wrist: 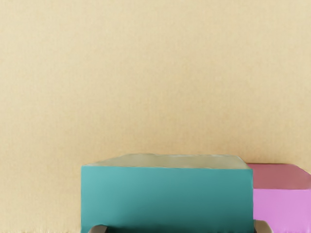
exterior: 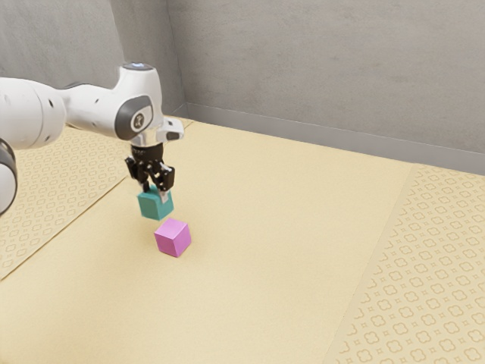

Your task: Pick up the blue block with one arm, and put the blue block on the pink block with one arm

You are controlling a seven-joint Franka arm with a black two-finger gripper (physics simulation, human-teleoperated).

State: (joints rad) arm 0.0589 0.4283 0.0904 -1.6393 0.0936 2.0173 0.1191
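The jaws were closed on the blue block from two sides, holding it raised off the worktop. It hung just beside the pink block, slightly higher and toward the exterior view's left, not yet on top. The pink block sat on the worktop.
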